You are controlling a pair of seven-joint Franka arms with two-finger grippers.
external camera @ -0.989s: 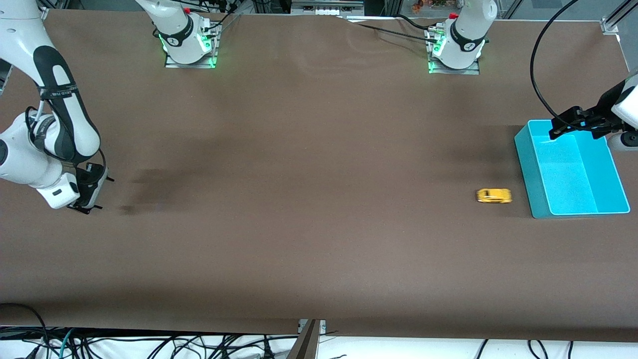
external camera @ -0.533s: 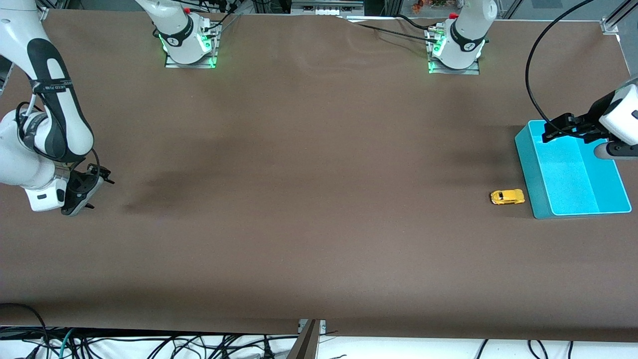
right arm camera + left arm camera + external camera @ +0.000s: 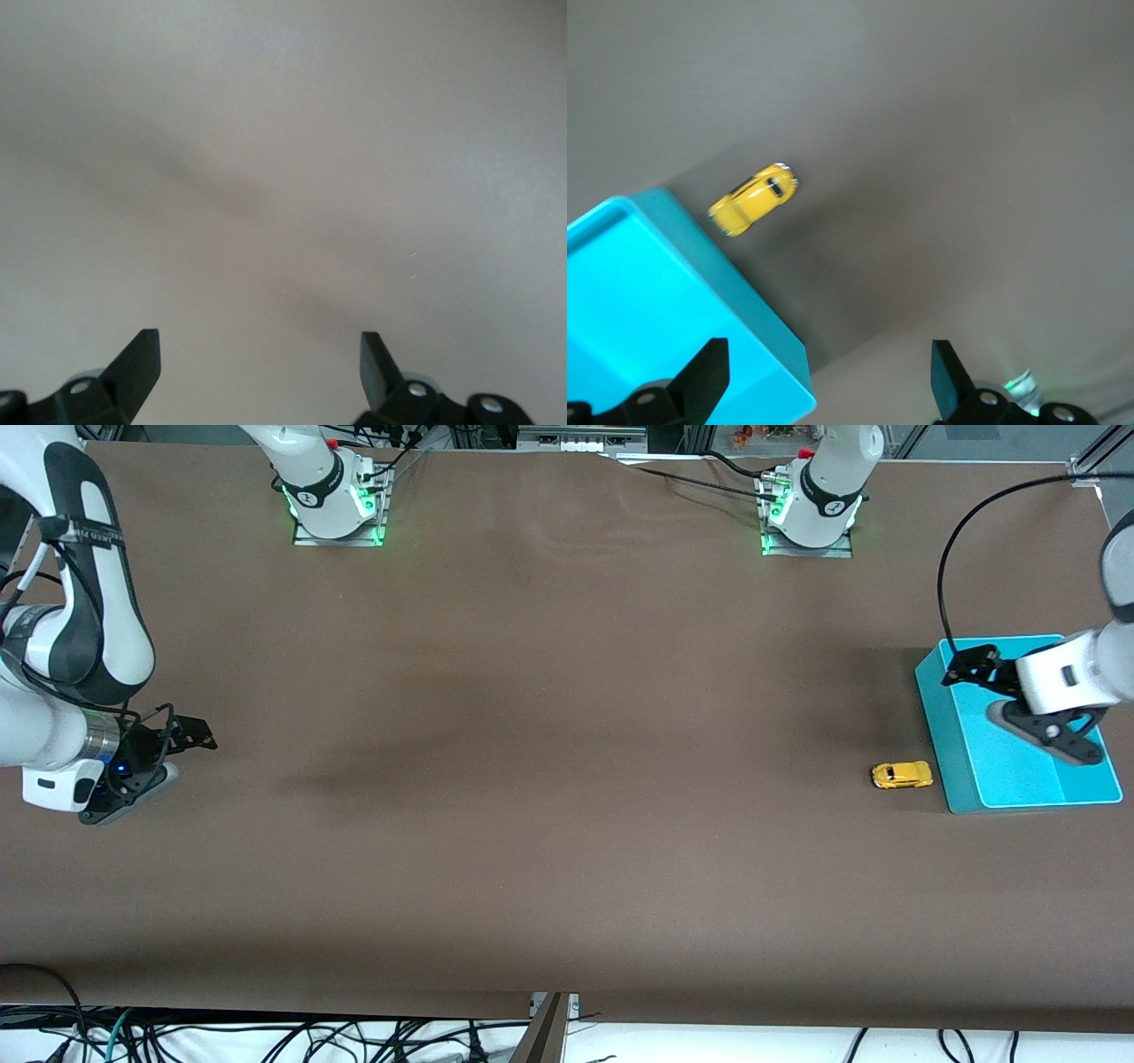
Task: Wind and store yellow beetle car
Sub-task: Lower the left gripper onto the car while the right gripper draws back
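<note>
We see a wide table [image 3: 549, 779] covered edge to edge in a plain brown sheet, faintly rippled near the arms' bases and crossed by soft shadows. Both bases stand on metal plates lit green along the table's edge at twelve o'clock. A tangle of black cables [image 3: 266, 1036] lies on a white floor past the table's edge at six o'clock, and framing rails and clutter show past the edge at twelve.

The yellow beetle car [image 3: 902, 775] sits on its wheels on the sheet, free of any grip, just beside the cyan bin [image 3: 952, 753] at the bin's nine o'clock, toward the left arm's end of the table. We also see the car [image 3: 752, 199] and the bin's corner [image 3: 757, 328] in the left wrist view.

The left gripper [image 3: 970, 666] hangs over the bin's corner at eleven o'clock, jaws spread wide and empty, its fingertips [image 3: 709, 372] far apart. The right gripper [image 3: 190, 737] waits over bare sheet at the right arm's end of the table, jaws likewise wide and holding nothing, fingertips [image 3: 142, 359] well apart.
</note>
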